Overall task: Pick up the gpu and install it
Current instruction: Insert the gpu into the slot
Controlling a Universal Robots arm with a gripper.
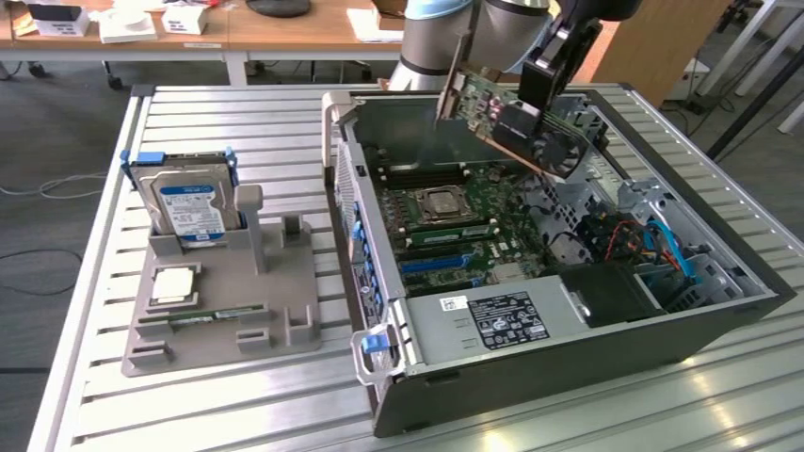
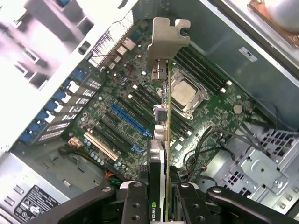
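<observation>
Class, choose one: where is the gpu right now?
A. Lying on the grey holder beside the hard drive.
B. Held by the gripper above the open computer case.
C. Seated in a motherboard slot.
B: the gripper clamps the gpu, which hangs tilted over the motherboard, not seated in any slot.

Reaching down from the exterior view's upper edge with 1 grey arm [image 1: 440,38], black wrist [image 1: 566,42] slanted toward the exterior view's left. Clamping the pincer [image 1: 534,102] partway closed on the gpu [image 1: 553,146], 2 black fingers [image 2: 135,203] pressing its flat faces from either side, holding it aloft and tilted, edge-on to the wrist view.
</observation>
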